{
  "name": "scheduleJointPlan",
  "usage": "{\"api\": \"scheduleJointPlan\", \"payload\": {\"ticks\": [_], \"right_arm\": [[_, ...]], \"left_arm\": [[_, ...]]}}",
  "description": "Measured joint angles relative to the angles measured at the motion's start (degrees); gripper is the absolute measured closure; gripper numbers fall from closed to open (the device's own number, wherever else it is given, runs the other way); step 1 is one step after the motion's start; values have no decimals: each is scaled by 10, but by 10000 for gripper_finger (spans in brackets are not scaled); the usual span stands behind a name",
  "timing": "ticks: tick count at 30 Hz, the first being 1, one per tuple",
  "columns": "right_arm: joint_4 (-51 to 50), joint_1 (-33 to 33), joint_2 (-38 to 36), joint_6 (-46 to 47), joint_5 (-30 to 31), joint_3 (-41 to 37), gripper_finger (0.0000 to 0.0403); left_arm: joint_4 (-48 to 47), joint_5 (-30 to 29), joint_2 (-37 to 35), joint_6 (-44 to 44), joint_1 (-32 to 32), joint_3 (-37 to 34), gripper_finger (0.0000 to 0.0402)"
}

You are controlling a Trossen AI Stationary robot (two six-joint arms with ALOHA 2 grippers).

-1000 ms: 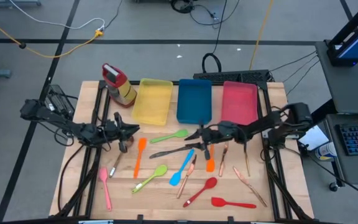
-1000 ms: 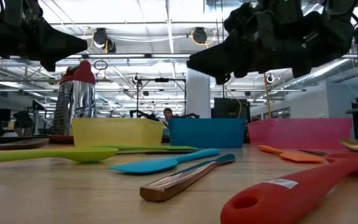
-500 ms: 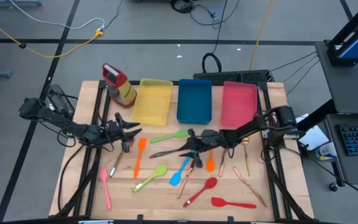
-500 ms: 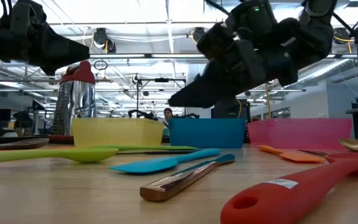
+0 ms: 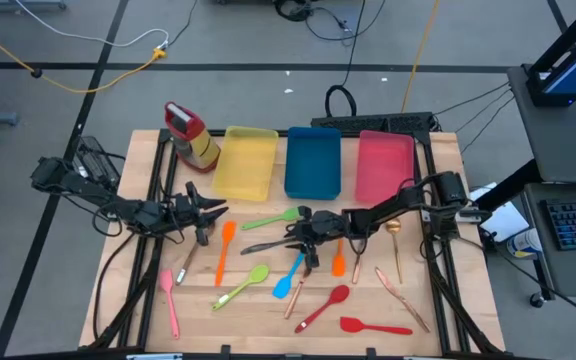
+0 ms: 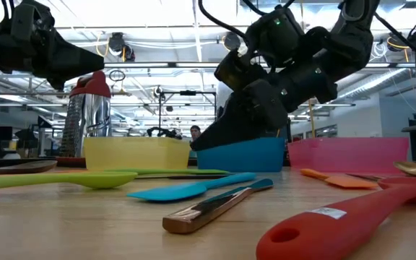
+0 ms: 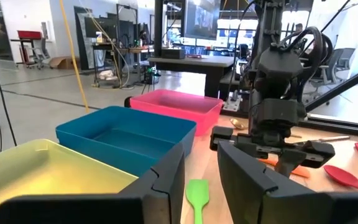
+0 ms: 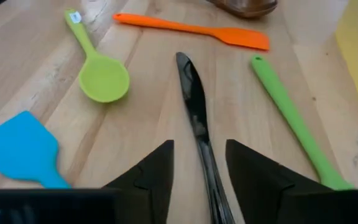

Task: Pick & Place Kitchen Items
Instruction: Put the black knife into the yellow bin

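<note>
Right claw (image 5: pixel 306 238) low over the middle of the desk (image 5: pixel 268 320). Its two fingers stand apart, one on each side of the handle of a black knife (image 8: pixel 196 118). Contact not clear from the wrist view; nothing lifted. The knife lies flat on the wood, between a lime green spoon (image 8: pixel 101 74) and a green spatula (image 8: pixel 291 124), with an orange spatula (image 8: pixel 197 30) across beyond its tip. A blue spatula (image 8: pixel 23 149) lies beside the lime spoon.

Left claw (image 5: pixel 203 212) hangs above the left side of the desk, fingers parted, empty; the green spatula's blade shows through the gap.

Other utensils are scattered on the desk's near half: red spoon (image 5: pixel 325 305), red spatula (image 5: pixel 373 325), pink spoon (image 5: pixel 170 300).

Yellow tray (image 5: pixel 245 160), blue tray (image 5: pixel 313 160) and pink tray (image 5: pixel 385 165) sit along the far edge.

Small white label on the red spoon's handle (image 6: pixel 331 213), and a white tag at the lime spoon's handle end; writing unreadable on both.
</note>
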Motion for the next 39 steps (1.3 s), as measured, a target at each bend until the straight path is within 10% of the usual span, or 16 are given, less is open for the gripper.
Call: {"api": "scheduleJointPlan", "payload": {"ticks": [9,39], "right_arm": [[-23,0,0,-11,2,0,201],[-35,-27,60,39,30,10,237]], "left_arm": [[0,0,0,0,0,0,305],[-10,-1,0,-6,0,0,304]]}}
